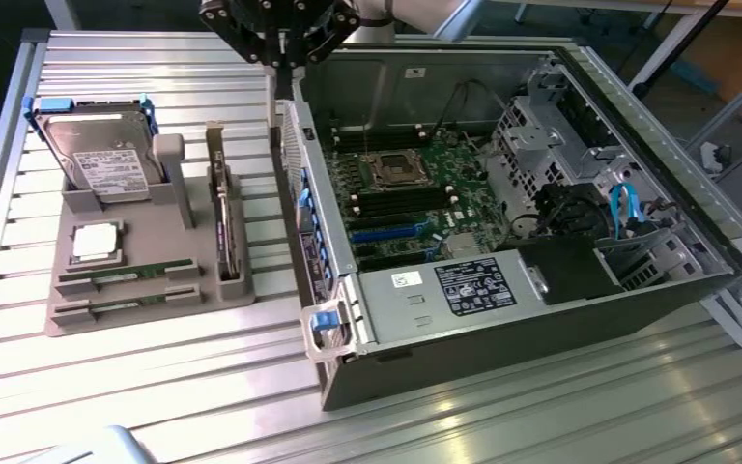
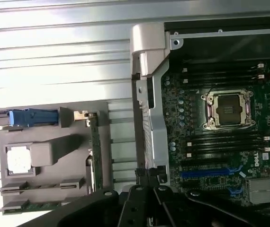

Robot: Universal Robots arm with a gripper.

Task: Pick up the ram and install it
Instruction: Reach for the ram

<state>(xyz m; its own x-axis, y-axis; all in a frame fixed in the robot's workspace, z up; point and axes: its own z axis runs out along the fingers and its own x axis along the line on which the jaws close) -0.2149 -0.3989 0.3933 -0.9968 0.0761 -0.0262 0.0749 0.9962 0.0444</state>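
Two ram sticks, thin and green, lie flat in slots at the front of a grey holder [image 1: 152,217]. One ram stick [image 1: 130,273] lies just behind the other [image 1: 124,307]; a ram stick [image 2: 42,206] shows again in the wrist view. My gripper [image 1: 281,64] hangs high above the open computer case's near wall [image 1: 297,184], just to one side of the holder. Its fingers are shut with nothing between them. In the wrist view the gripper [image 2: 147,189] sits over that wall, between holder and motherboard [image 2: 220,156].
The holder also carries a hard drive [image 1: 100,159] with blue clips, a square silver processor [image 1: 97,242] and an upright expansion card [image 1: 224,232]. Inside the case are the processor socket [image 2: 227,109], dark memory slots [image 2: 225,139], cables and a drive cage [image 1: 539,135]. The slatted metal table [image 1: 152,387] lies around.
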